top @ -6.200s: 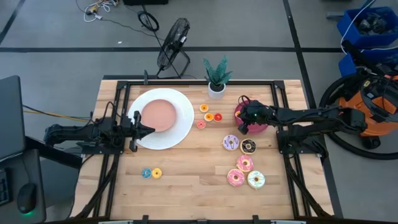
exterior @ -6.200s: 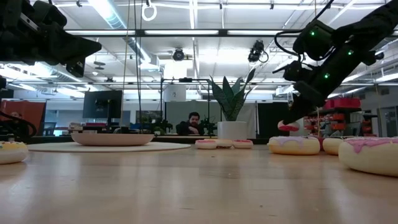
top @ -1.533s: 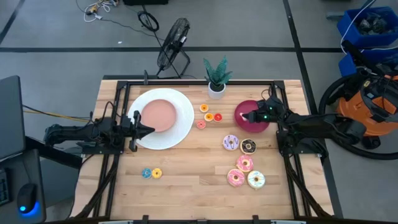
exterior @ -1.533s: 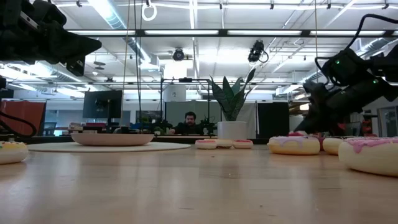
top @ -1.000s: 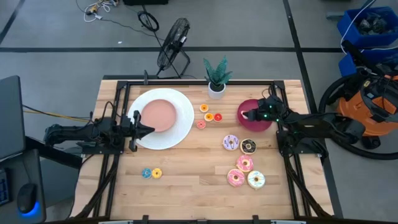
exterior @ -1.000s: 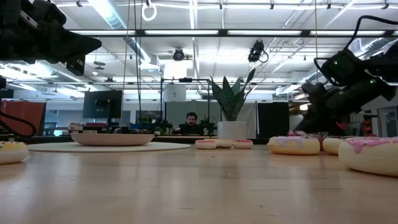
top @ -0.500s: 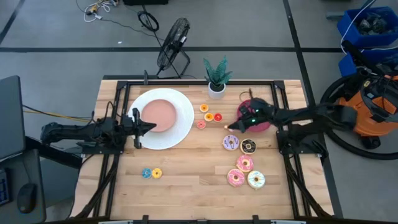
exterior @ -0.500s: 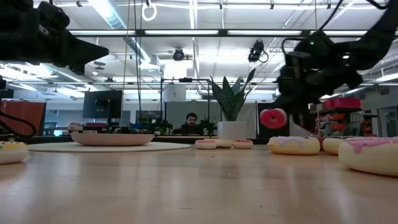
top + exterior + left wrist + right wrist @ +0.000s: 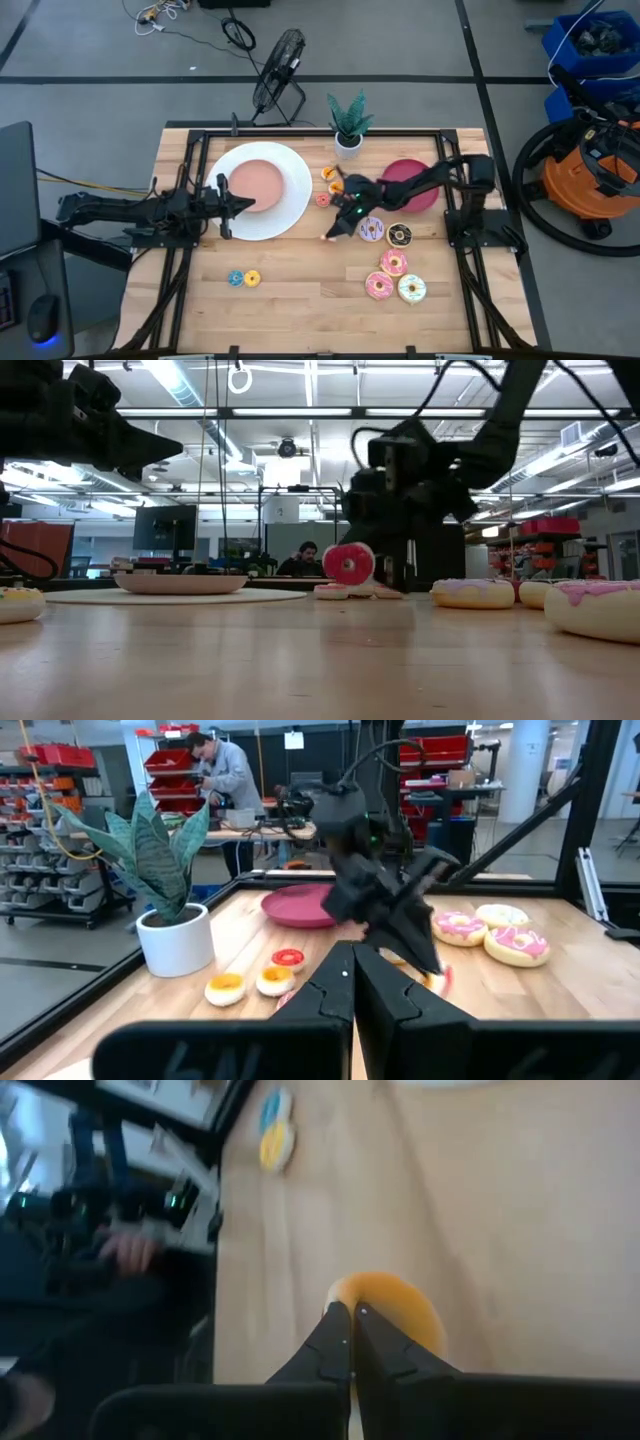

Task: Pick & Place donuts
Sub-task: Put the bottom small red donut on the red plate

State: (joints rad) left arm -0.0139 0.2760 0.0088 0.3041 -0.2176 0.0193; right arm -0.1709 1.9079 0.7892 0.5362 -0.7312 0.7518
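Note:
My right gripper (image 9: 331,234) reaches over the table's middle, just left of the purple donut (image 9: 371,229), and is shut on a small red-frosted donut (image 9: 348,564). Four more big donuts lie toward the near right: chocolate (image 9: 399,236), two pink (image 9: 393,263) (image 9: 379,286) and white (image 9: 411,289). Tiny orange (image 9: 328,174) and pink (image 9: 323,199) ones lie near the plant; blue (image 9: 235,278) and yellow (image 9: 252,278) ones sit near the front left. My left gripper (image 9: 238,204) hovers shut over the white plate's left edge. My right gripper pinches the small donut by its rim (image 9: 392,1306) at the fingertips (image 9: 338,1328). The fingers slant down from the table's right. The ring stands on edge, its hole facing the near side, lifted clear of the table (image 9: 330,650).
The magenta dish (image 9: 405,186) sits behind my right arm. The big white plate (image 9: 290,205) holds a tan bowl (image 9: 257,185). A potted plant (image 9: 348,125) stands at the far edge, with a fan beyond it. Bare wood lies between the plate and the near edge.
My right gripper has swung from the magenta dish toward the table's left and near side, carrying the small red-frosted donut up out of the dish and over the table's middle. My left arm has barely moved.

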